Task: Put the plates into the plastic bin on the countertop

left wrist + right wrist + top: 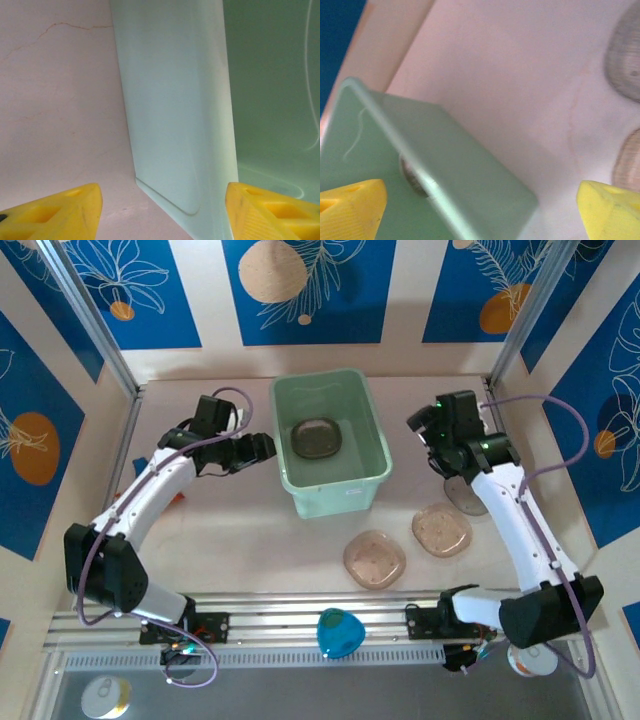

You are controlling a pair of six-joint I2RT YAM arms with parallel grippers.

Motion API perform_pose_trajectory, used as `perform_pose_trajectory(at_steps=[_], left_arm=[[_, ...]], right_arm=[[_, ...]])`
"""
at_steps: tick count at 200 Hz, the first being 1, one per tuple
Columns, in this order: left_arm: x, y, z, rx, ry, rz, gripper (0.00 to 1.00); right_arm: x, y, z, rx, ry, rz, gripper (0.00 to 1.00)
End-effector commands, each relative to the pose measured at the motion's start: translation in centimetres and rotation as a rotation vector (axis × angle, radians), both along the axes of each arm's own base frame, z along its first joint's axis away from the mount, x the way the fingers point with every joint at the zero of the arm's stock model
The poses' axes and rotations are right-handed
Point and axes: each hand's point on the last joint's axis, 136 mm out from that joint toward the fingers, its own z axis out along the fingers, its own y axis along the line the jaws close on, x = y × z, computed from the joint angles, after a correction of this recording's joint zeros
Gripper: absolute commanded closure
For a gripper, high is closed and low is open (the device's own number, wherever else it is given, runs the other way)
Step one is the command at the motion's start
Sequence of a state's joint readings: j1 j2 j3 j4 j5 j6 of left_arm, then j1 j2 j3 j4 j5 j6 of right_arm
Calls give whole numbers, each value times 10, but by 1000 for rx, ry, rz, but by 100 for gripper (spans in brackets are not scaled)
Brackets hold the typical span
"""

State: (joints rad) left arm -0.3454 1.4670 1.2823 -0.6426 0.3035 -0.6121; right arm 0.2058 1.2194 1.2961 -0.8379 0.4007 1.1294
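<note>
The pale mint-green plastic bin [345, 485] stands mid-countertop with a dark smoky plate [317, 438] lying inside it. Two pinkish plates [374, 558] [441, 529] lie on the countertop [250, 530] in front and to the right of it. A grey plate [466, 496] is partly hidden under my right arm. My left gripper [262, 447] [162, 212] is open at the bin's left wall [175, 110], empty. My right gripper [432, 445] [480, 210] hangs open and empty right of the bin [470, 175]; the grey plate [625, 65] and a pinkish plate [627, 160] show at the right edge.
A bit of an orange packet [178, 498] peeks out under my left arm. A blue object [338, 632] sits on the metal rail at the near edge. Upright metal posts and blue-patterned walls close in the back and sides.
</note>
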Motion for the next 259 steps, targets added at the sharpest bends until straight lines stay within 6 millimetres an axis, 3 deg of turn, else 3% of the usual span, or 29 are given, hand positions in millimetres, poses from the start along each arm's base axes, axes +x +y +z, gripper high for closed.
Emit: perform_pose_trajectory(at_steps=[1,52,77,177,209,259], left_arm=[[12,-6,10,9,-33,24,34],[20,-16,11,15,-39,24,34],[20,-16,6,32,-35,19,34],[26,-18,-10,65,-15,-10,34],[29,-18,-5,73,-28,-24,34],[37,-16,1,87,-61,-26,33]], right_arm=[[-16,-12,-29,58,91,26,5],[-33,-53,-100,160,235,-78,8],[-38,-68,-119,181,289,-108,9],[-60,-119,-157,201,475,-217,18],[-66,-142,-164,239,496,-273,22],[-70,-159,-168,253,477,-278,25]])
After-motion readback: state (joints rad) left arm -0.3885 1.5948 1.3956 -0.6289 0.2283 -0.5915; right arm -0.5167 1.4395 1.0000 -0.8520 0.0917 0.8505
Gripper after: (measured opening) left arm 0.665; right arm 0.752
